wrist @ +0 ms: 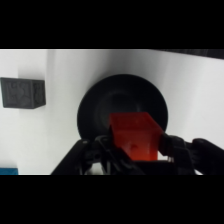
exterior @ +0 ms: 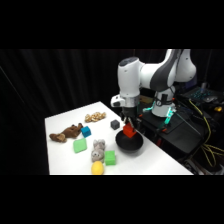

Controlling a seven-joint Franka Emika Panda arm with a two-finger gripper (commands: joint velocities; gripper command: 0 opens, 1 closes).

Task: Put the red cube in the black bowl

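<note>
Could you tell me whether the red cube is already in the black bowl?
Not yet: the red cube is held in the gripper above the black bowl, which looks empty.

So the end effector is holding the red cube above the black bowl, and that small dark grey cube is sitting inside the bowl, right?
Not quite. The dark grey cube sits on the table beside the black bowl, not inside it; the wrist view shows this. The rest holds: the end effector holds the red cube above the bowl.

Red cube (wrist: 134, 137) in the gripper (wrist: 135, 150), above glossy black bowl (wrist: 100, 107).
</note>
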